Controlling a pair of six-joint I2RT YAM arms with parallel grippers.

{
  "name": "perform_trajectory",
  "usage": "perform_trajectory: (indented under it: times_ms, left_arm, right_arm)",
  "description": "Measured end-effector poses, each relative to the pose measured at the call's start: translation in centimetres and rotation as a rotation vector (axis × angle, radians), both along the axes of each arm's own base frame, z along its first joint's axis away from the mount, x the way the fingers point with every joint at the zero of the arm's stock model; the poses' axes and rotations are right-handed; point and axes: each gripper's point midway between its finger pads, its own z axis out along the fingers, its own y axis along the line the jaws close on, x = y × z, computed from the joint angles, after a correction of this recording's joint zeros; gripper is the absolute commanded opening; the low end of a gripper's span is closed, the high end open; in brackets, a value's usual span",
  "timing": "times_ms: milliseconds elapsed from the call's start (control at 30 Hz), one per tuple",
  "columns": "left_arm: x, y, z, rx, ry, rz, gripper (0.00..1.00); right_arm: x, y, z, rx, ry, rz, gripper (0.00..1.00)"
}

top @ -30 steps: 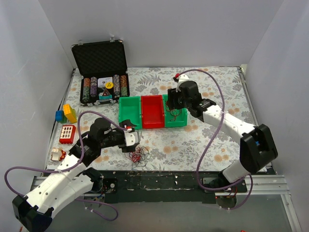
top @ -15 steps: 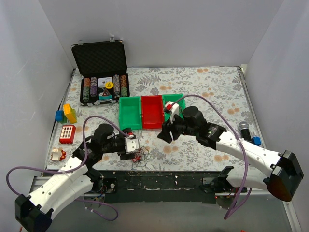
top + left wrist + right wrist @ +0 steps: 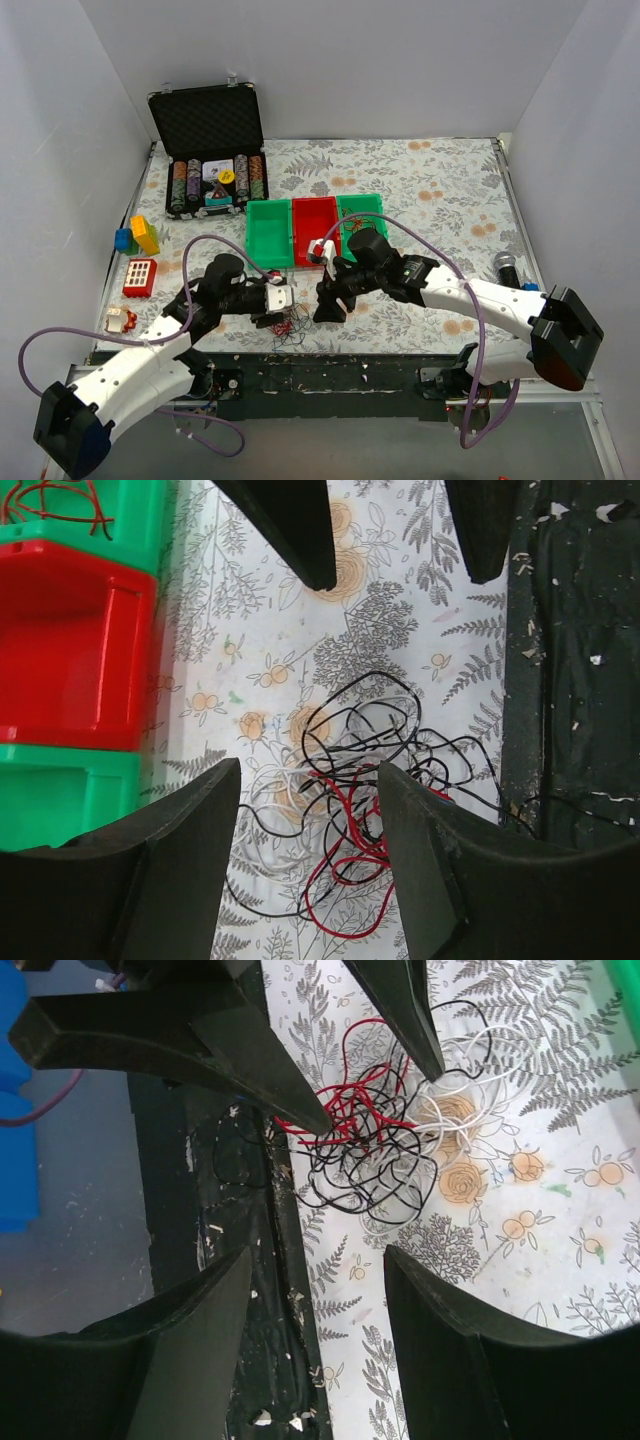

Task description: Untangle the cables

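Note:
The cables [image 3: 290,326] are a small tangle of red, black and white wires on the floral table by its front edge. In the left wrist view the tangle [image 3: 360,790] lies partly between my open left gripper [image 3: 310,770]; the red loops sit between its fingers, and whether they touch is unclear. My left gripper [image 3: 283,308] is just left of and above the tangle. My right gripper [image 3: 325,308] is open and empty, a little right of the tangle [image 3: 380,1150], which lies just beyond its fingertips [image 3: 318,1255]. A loose red wire [image 3: 60,500] lies in a green bin.
A green bin [image 3: 269,235], a red bin [image 3: 315,228] and a second green bin [image 3: 366,212] stand behind the tangle. The black front ledge [image 3: 330,365] runs beside it. An open chip case [image 3: 212,150], toy blocks [image 3: 140,235] and a dark cylinder [image 3: 507,268] sit further off.
My right arm has swung from the right green bin down to the front, ending open beside the tangle. My left gripper has moved lower over the tangle.

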Motion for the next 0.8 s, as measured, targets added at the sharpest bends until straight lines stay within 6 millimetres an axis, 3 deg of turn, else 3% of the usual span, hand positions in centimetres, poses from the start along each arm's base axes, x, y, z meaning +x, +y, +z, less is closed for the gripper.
perform_trajectory:
  times_ms: [133,300,433,633,800]
  left_arm:
    - [-0.6,-0.4,-0.9,0.01,0.019,-0.058,0.46]
    - [-0.8,-0.4,-1.9,0.043,-0.002,-0.112,0.24]
    - [-0.4,-0.5,-2.2,0.047,-0.029,-0.122,0.01]
    - [0.9,-1.2,-0.8,-0.005,-0.055,-0.068,0.0]
    - [1.6,-1.5,1.3,-0.056,-0.037,-0.004,0.0]
  right_arm:
    - [-0.6,0.2,-0.1,0.005,0.02,0.033,0.62]
    - [-0.7,0.2,0.0,0.009,0.021,0.042,0.57]
    - [-0.5,0.2,-0.1,0.006,0.014,0.032,0.54]
    - [0.7,0.0,0.5,0.007,-0.038,-0.03,0.62]
    - [2.2,-0.8,3.4,0.065,-0.129,-0.117,0.73]
